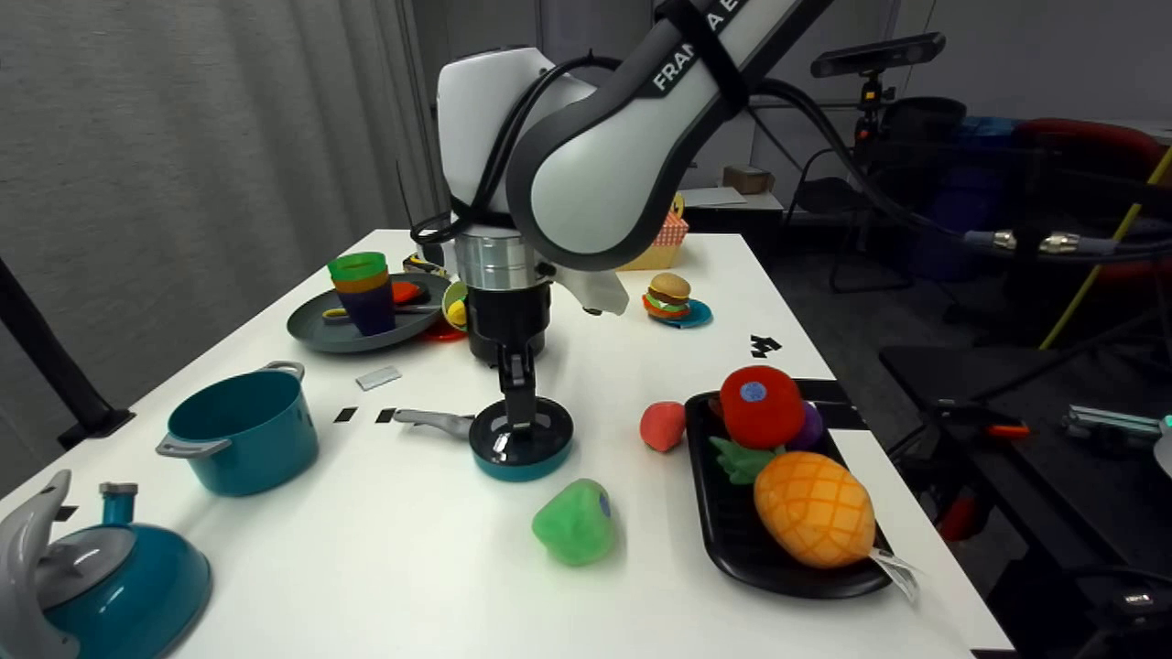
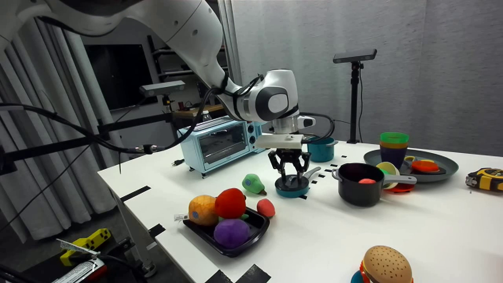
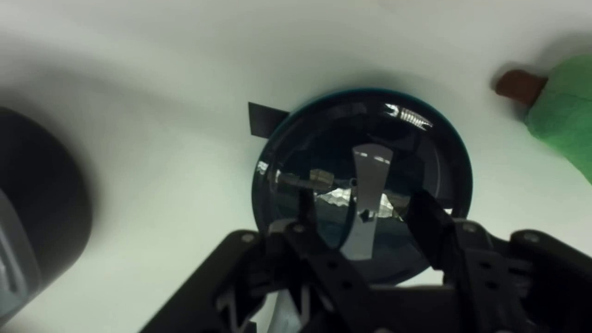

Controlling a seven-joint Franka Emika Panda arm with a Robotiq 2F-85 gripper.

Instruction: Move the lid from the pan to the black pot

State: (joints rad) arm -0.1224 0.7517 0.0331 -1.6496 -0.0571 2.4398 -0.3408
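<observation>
1. Claw (image 3: 364, 206) is parted well wider than the grey grip (image 3: 370, 185) of the lid (image 3: 337, 162): its fingers (image 3: 306, 208) stand on either side, and dark lid shows between each finger and the grip.
2. Whether the fingertips touch the lid's top cannot be told.
3. The lid lies flat on the teal pan (image 1: 522, 470), on the counter (image 2: 314, 236).
4. In the wrist view, the claw's linkage covers part of the lid's lower edge and much of the pan's handle.
5. The black pot (image 2: 358, 195) stands near the pan, cut off at the wrist view's left edge; a pinkish-red item (image 2: 367, 181) inside is too hidden to name.
6. The green plush pear (image 3: 566, 106) runs off the wrist view's right edge.
7. In an exterior view, the teal kettle (image 1: 137, 581) is cropped at the corner.
</observation>
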